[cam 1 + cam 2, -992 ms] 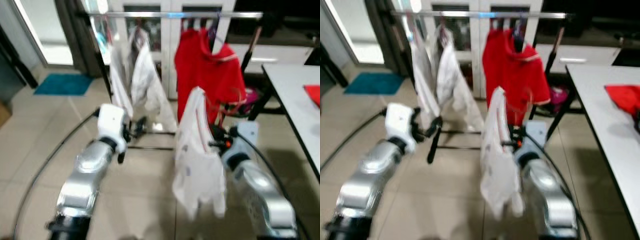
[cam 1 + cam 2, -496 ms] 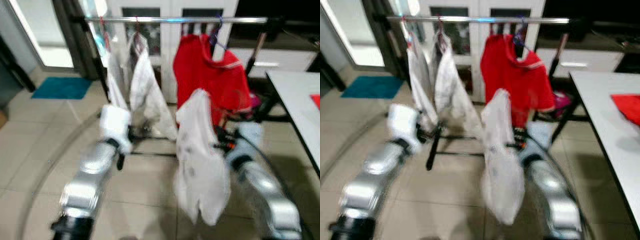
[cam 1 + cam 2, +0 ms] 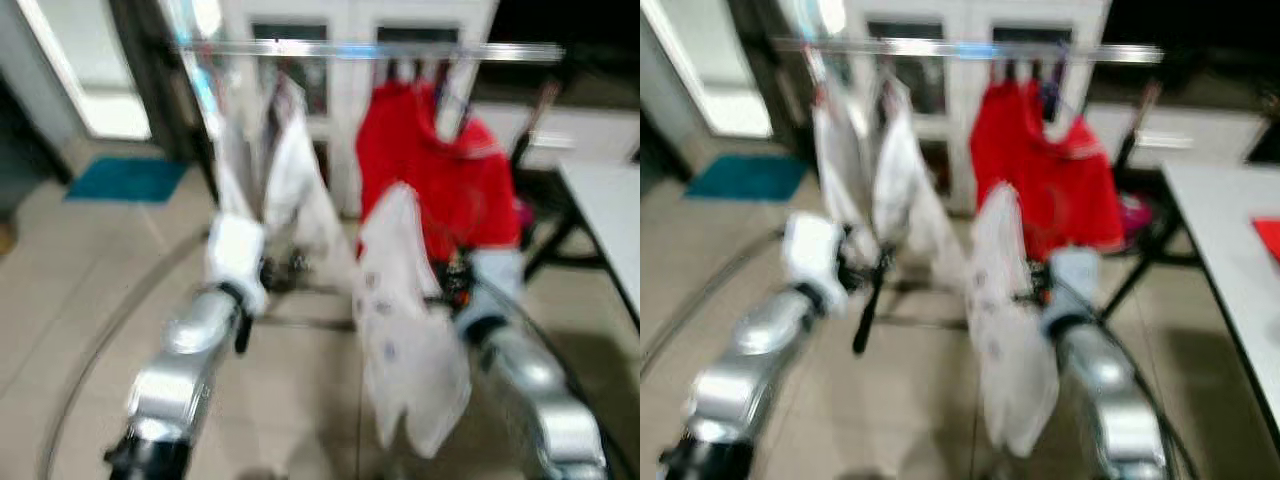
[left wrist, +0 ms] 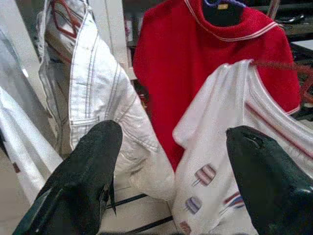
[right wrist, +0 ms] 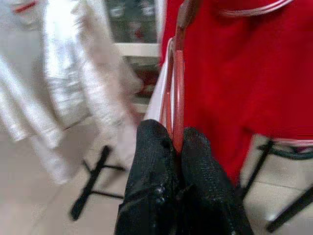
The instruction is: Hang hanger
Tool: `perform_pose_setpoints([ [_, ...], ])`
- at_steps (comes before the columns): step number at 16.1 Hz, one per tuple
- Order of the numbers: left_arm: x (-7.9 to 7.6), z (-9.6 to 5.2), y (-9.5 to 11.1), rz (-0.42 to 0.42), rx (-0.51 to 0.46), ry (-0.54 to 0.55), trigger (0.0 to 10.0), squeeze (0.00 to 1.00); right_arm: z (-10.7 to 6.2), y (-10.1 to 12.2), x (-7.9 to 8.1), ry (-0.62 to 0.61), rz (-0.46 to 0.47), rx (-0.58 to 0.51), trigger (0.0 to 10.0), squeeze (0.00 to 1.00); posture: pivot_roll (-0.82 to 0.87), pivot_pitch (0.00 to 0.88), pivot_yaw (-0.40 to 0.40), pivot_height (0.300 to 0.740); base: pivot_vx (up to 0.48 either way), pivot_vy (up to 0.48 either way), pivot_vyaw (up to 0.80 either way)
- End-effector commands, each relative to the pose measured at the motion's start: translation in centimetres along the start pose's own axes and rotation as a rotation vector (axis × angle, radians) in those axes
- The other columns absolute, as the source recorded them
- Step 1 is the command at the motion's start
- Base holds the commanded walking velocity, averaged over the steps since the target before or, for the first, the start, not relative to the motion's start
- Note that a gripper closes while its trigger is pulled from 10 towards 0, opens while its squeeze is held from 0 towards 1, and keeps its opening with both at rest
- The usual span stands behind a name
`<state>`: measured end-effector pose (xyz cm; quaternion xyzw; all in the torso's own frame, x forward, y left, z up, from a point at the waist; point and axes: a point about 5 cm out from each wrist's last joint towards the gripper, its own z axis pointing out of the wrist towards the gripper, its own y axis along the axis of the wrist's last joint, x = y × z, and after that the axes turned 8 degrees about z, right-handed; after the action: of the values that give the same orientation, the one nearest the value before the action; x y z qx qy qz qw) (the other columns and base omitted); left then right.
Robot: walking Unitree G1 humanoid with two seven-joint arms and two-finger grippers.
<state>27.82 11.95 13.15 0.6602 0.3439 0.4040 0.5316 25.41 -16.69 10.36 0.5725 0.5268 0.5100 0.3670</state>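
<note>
My right gripper (image 5: 177,142) was pinched shut on the red hanger (image 5: 178,83), its two black fingers (image 5: 151,161) pressed against the thin wire from either side. A white shirt (image 3: 405,330) with small coloured patches hung from that hanger, held up below the clothes rail (image 3: 370,50) and in front of the red shirt (image 3: 440,175) that hung on the rail. My left gripper (image 4: 171,161) was raised to the left of the white shirt, its fingers (image 4: 93,166) spread wide with nothing between them. Further left along the rail hung pale garments (image 3: 270,170), blurred in the head views. A teal mat (image 3: 125,180) lay on the tiled floor (image 3: 60,290) to the left of the rail, and the edge of a white counter (image 3: 1230,250) stood to its right.
</note>
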Motion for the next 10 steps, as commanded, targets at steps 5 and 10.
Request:
perform_pose_setpoints([
  [5,0.9,-0.4,0.0,0.019,-0.004,0.028,10.0,0.0,0.2,1.5,0.2,0.011,-0.046,-0.08,10.0,0.0,0.03,0.038,0.027,0.74,0.346,0.0,0.0],
  [10,0.7,-0.3,0.1,0.021,-0.009,0.021,10.0,0.0,0.5,2.0,-0.2,0.015,-0.097,-0.089,10.0,0.0,0.03,0.037,0.024,0.74,0.346,0.0,0.0],
])
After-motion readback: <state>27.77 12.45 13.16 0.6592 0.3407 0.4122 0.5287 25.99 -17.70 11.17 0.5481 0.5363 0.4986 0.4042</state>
